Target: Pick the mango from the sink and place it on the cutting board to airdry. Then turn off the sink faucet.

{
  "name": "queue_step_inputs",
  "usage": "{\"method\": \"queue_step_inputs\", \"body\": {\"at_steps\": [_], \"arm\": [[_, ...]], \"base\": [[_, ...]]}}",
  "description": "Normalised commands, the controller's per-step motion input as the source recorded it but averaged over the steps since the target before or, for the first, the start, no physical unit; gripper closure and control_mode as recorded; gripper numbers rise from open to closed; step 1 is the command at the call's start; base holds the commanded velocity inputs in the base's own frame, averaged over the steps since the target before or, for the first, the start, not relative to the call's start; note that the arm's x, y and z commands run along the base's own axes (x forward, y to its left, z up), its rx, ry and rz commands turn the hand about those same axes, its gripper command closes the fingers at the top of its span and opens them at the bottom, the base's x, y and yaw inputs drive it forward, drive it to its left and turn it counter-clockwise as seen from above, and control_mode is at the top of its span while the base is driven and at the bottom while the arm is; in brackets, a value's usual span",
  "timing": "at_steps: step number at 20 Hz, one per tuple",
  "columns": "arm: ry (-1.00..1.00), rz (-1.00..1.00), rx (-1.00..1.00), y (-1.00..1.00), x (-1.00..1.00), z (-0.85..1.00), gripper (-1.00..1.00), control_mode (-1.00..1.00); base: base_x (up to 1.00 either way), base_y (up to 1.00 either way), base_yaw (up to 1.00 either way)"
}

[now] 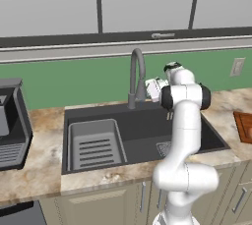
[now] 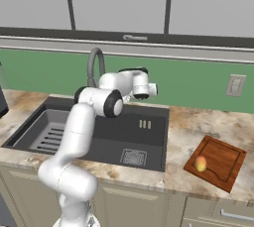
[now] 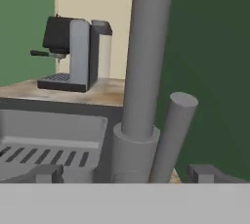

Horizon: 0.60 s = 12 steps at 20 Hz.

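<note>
The mango (image 2: 200, 163) already lies on the board (image 2: 222, 157), near its front-left edge, on the counter (image 2: 191, 131) right of the sink (image 2: 149, 139), so the step in hand looks like shutting off the faucet (image 3: 145, 61). The gripper (image 3: 124, 174) sits at the faucet's base, fingers spread with nothing between them, the slanted lever (image 3: 174, 135) just beside the column. The next move likely calls for pushing that lever without slipping off it. A grey rack (image 1: 96, 145) fills the sink's left end; a coffee machine (image 3: 73, 54) stands on the counter beyond, under a green backsplash (image 2: 198, 80).
</note>
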Motion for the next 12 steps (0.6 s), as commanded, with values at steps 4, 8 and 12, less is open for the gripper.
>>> {"method": "queue_step_inputs", "body": {"at_steps": [4,8,12], "arm": [[-0.09,0.26,-0.09,1.00,-0.19,0.23,-1.00,-1.00],[-0.12,0.22,-0.11,0.98,-0.35,0.18,-1.00,-1.00],[-0.19,0.22,-0.03,0.19,-0.56,0.00,-1.00,-1.00]], "base": [[0.00,0.00,0.00],[0.00,0.00,0.00],[0.00,0.00,0.00]]}}
